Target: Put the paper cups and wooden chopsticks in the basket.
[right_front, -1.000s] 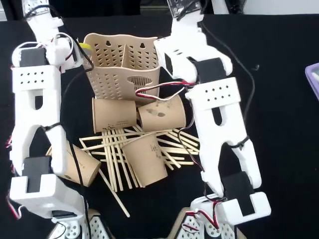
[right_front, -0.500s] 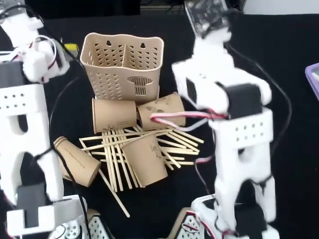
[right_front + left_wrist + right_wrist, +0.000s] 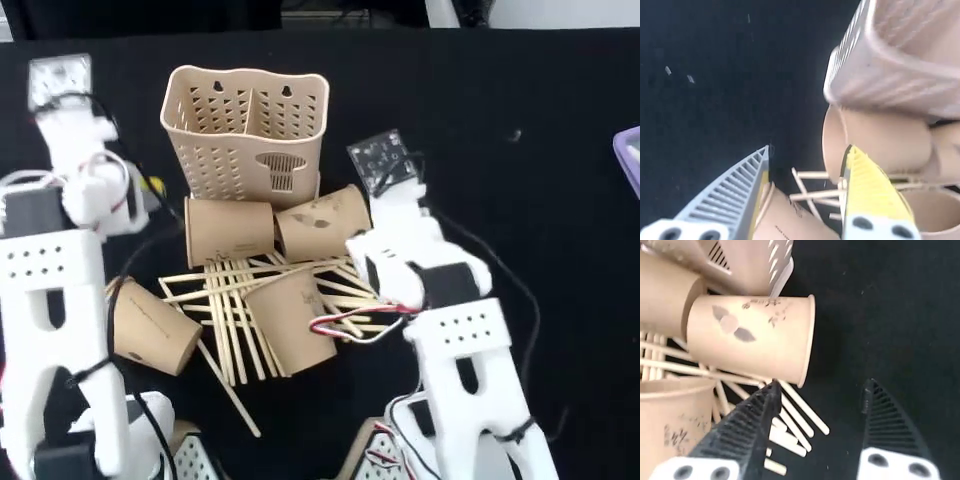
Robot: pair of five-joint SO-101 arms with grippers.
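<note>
The left gripper (image 3: 807, 150) is spread wide above the table (image 3: 705, 75) with nothing gripped. Between its grey finger (image 3: 735, 190) and yellow finger (image 3: 865, 195), chopstick ends and the end of the left-hand cup (image 3: 790, 220) are seen; that cup is laid on its side, with its long axis slanted from far-left to near-right. Just past the yellow finger a plain cup (image 3: 875, 142) is laid flat, long axis running across the table and mouth turned toward the left arm's side, just beside the near wall of the basket (image 3: 900, 60). Over to the right gripper (image 3: 821, 385): its black fingers (image 3: 740, 430) are spread wide too, and nothing is held. Just beyond one fingertip a leaf-printed cup (image 3: 750, 337) is laid on its side, base beside base with the plain one, its rim turned the opposite way, toward open table on the right arm's side. The chopsticks (image 3: 235, 310) are fanned in a loose heap just near of both cups, most pointing far to near, some crossed sideways with ends lying close to the right gripper. A fourth cup (image 3: 295, 320) is rested on that heap, long axis roughly far to near. The basket is stood upright at the pile's far edge, open side up.
</note>
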